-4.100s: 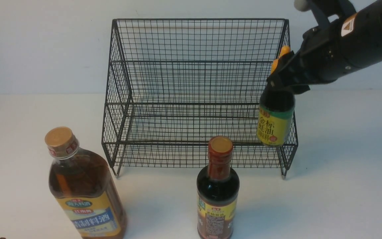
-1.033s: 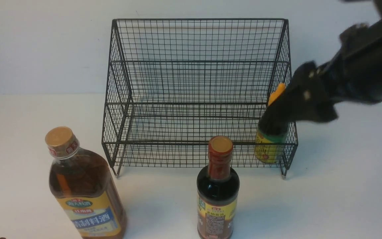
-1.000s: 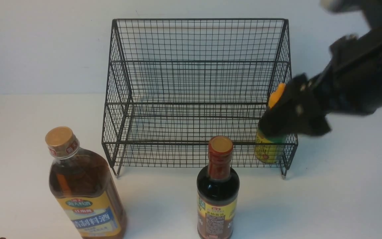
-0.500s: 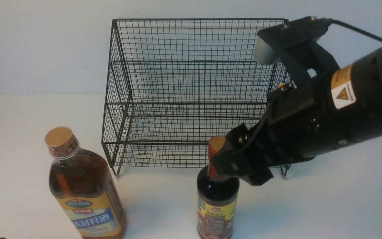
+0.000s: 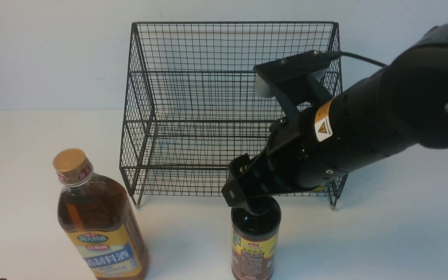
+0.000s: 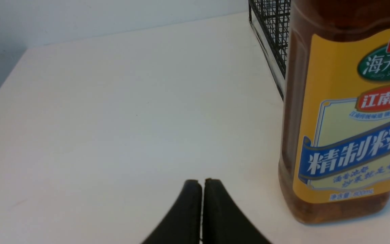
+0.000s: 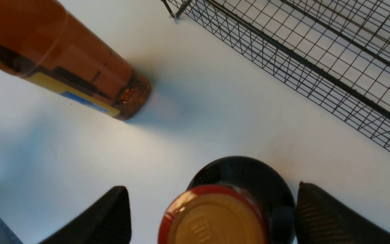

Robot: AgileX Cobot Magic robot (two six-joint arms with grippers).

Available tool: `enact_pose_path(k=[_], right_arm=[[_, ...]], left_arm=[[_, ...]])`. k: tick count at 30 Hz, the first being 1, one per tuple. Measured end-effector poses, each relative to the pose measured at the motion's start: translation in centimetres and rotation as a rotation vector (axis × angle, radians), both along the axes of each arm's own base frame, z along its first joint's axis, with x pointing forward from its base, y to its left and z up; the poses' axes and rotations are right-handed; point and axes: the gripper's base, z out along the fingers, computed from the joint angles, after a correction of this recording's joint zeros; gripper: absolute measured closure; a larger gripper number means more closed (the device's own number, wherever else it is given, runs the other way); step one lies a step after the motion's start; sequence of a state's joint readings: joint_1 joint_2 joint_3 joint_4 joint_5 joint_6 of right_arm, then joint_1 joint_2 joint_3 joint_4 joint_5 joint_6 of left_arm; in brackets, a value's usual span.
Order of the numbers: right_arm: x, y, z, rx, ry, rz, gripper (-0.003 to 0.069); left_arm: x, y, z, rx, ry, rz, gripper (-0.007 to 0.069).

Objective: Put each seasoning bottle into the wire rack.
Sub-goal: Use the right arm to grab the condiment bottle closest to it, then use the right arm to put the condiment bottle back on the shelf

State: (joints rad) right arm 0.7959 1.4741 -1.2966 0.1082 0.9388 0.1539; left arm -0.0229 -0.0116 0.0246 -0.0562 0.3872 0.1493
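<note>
Right wrist view: straddling the slim dark bottle [image 7: 215, 220] with the right gripper [image 7: 211, 186], jaws wide apart, clamping nothing. Noting the bottle standing on the bench [image 5: 383, 233] just in front of the wire rack [image 5: 231, 97]. Next, probably calling for closing on the neck, then lifting over the rack's front rail.

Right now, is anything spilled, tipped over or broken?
Nothing stands out. The amber bottle and the slim dark bottle stand upright on the table, the wire rack sits level, and no spill shows.
</note>
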Motion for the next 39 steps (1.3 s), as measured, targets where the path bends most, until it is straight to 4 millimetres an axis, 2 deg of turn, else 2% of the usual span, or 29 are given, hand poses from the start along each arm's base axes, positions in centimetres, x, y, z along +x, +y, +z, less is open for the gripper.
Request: enact_pose_path(k=[4, 6, 7, 11, 18, 23, 26, 28, 30, 33, 36, 37, 39], right_arm=[[0.0, 0.0, 0.0, -0.005, -0.003, -0.002, 0.0083], [0.0, 0.0, 0.0, -0.007, -0.001, -0.002, 0.0146], [0.0, -0.1, -0.1, -0.008, 0.001, -0.002, 0.0152], [0.0, -0.2, -0.2, -0.028, 0.004, 0.004, 0.0358], [-0.2, -0.4, 0.0, -0.043, -0.007, 0.015, 0.0363], [-1.3, -1.5, 0.8, -0.066, 0.015, 0.024, 0.0363], [-2.3, -2.5, 2.6, -0.063, 0.004, 0.035, 0.0363], [-3.0, -3.2, 4.7, -0.042, -0.024, 0.044, 0.0363], [-3.4, -3.6, 6.0, -0.026, -0.046, 0.046, 0.0363], [-4.1, -4.6, 10.4, 0.048, -0.161, 0.039, 0.0363], [-4.3, -5.1, 12.5, 0.076, -0.239, 0.029, 0.0363], [-4.2, -5.6, 14.3, 0.088, -0.328, 0.011, 0.0364], [-4.0, -5.8, 15.0, 0.092, -0.375, -0.001, 0.0364]], left_arm=[[0.0, 0.0, 0.0, 0.000, 0.000, 0.000, 0.0633], [0.0, 0.0, 0.0, 0.000, 0.000, 0.000, 0.0633], [0.0, 0.0, 0.0, 0.000, 0.000, 0.000, 0.0633], [0.0, 0.0, 0.0, 0.000, 0.000, 0.000, 0.0633], [0.0, 0.0, 0.0, 0.000, 0.000, 0.000, 0.0633], [0.0, 0.0, 0.0, 0.000, 0.000, 0.000, 0.0633], [0.0, 0.0, 0.0, 0.000, 0.000, 0.000, 0.0633], [0.0, 0.0, 0.0, 0.000, 0.000, 0.000, 0.0633], [0.0, 0.0, 0.0, 0.000, 0.000, 0.000, 0.0633], [0.0, 0.0, 0.0, 0.000, 0.000, 0.000, 0.0633], [0.0, 0.0, 0.0, 0.000, 0.000, 0.000, 0.0633], [0.0, 0.0, 0.0, 0.000, 0.000, 0.000, 0.0633], [0.0, 0.0, 0.0, 0.000, 0.000, 0.000, 0.0633]])
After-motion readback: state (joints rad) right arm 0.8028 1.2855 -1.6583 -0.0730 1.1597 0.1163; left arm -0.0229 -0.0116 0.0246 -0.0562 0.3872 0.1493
